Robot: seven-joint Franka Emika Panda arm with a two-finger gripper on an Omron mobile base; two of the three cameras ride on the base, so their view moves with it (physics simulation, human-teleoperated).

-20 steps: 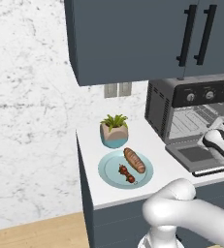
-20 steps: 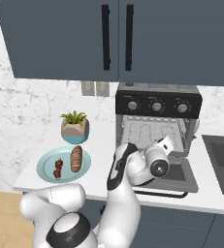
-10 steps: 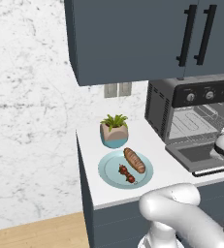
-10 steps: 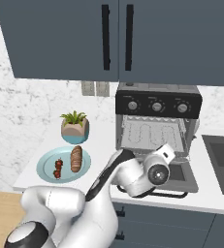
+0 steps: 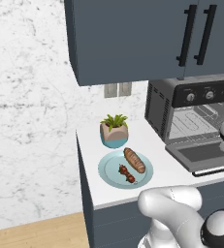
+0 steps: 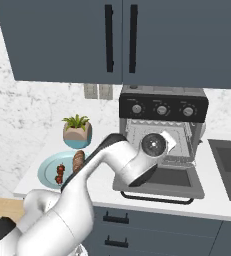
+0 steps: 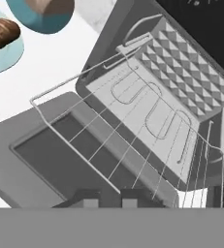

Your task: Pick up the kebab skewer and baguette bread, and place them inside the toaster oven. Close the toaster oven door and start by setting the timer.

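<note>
The toaster oven stands on the counter with its door dropped open and flat. My hand hovers in front of the oven mouth, above the door. In the hand view my gripper is partly open with nothing between its fingertips, over the door's glass. The wire rack reaches out over the door. The baguette bread and the kebab skewer lie side by side on a light blue plate, left of the oven and well apart from my gripper.
A potted plant stands behind the plate near the wall. Dark upper cabinets hang over the counter. A sink lies right of the oven. The counter's left end is just past the plate.
The fingers are partly open with nothing between them. My hand has risen a little in front of the oven. Plate, bread and skewer have not moved.
</note>
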